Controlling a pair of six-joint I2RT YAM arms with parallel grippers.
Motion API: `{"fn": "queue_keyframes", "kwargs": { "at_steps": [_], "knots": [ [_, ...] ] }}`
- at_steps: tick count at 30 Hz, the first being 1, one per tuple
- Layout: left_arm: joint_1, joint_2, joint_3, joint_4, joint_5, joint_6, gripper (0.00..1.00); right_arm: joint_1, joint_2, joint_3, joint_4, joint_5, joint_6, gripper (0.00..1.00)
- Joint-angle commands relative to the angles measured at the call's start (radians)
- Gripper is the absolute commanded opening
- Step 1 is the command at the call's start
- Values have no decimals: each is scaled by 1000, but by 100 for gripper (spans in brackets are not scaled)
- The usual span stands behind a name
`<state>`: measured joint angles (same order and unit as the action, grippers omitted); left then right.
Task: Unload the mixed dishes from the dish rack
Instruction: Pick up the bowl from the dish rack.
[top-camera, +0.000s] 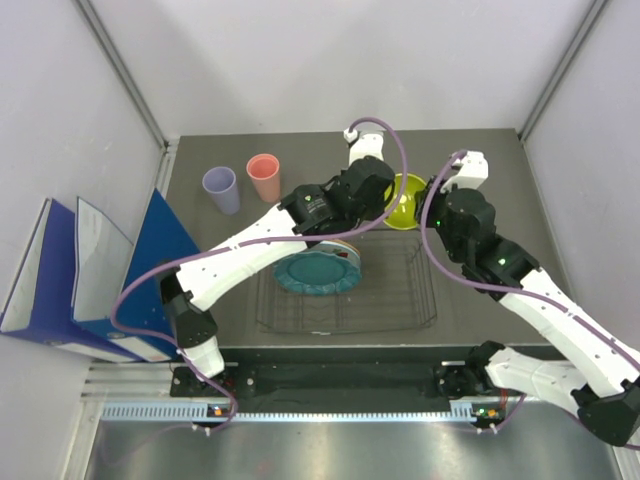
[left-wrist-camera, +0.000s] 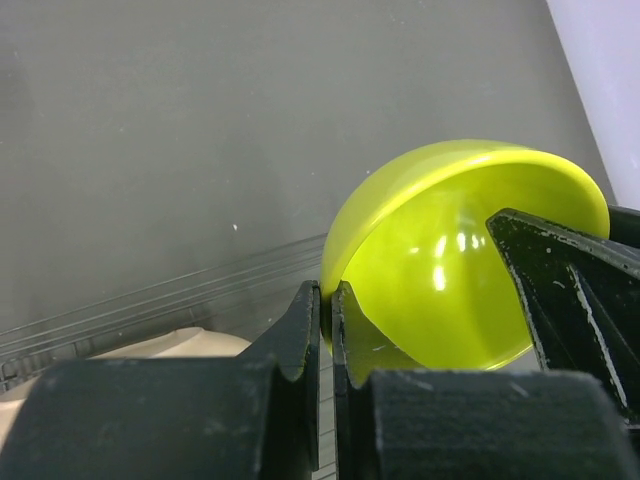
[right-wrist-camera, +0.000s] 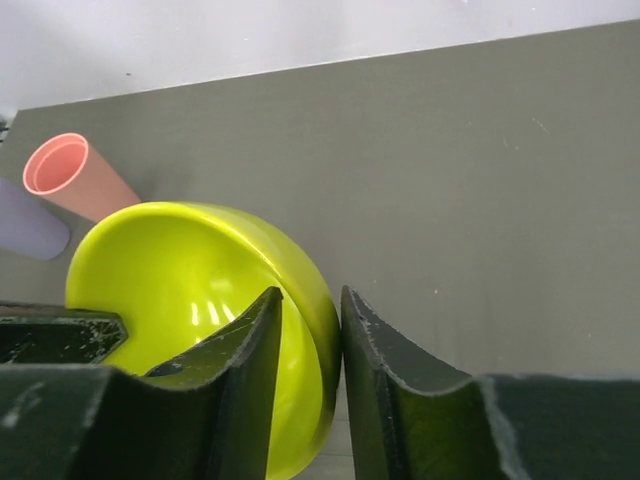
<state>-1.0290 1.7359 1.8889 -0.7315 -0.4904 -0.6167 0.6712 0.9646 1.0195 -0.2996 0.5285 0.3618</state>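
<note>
Yellow-green bowl (right-wrist-camera: 185, 275) (bottom out of frame)

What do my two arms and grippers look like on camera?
Both arms, left arm and right arm, have white links with black joint housings, and a mauve cable loops along each. The left gripper and right gripper have matte black, angular fingers with scuffed edges.

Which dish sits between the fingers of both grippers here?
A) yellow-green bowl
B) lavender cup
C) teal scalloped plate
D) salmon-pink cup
A: the wrist views show the rim of the yellow-green bowl pinched in the left gripper and also between the closing fingers of the right gripper.
</note>
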Motion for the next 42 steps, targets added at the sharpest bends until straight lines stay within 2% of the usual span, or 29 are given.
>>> {"fn": "queue_keyframes", "kwargs": {
  "at_steps": [1,3,4,5,23,25,26,28,29,30,38,41,42],
  "knots": [
    [-8,-67,3,118,30,-8,0,10,16,-13,42,-15,8,23],
    [-8,-68,1,118,32,-8,0,11,16,-15,43,-16,6,16],
    [-8,-68,-1,121,32,-8,0,11,16,-16,42,-16,8,6],
    [-8,-68,-1,119,30,-9,0,10,17,-18,43,-16,8,0],
    [-6,-76,-11,142,16,11,0,10,-17,-13,39,-15,0,0],
    [-8,-82,-16,150,15,20,12,8,-18,-9,39,-15,0,0],
    [-8,-84,-19,156,13,26,39,10,-21,-1,37,-13,0,0],
    [-8,-93,-24,164,4,37,64,10,-23,10,33,-5,0,0],
    [-6,-96,-24,162,-5,37,87,10,-20,27,31,-1,-1,0],
    [-6,-105,-25,162,-32,34,99,10,-21,37,30,2,-1,0],
    [32,-180,-95,176,-126,-5,99,-13,80,250,-24,48,-11,0],
    [56,-263,-176,182,-151,-35,99,-88,170,376,-45,33,3,0],
    [63,-283,-203,201,-149,-37,99,-125,202,414,-73,-31,41,0]
  ]
}}
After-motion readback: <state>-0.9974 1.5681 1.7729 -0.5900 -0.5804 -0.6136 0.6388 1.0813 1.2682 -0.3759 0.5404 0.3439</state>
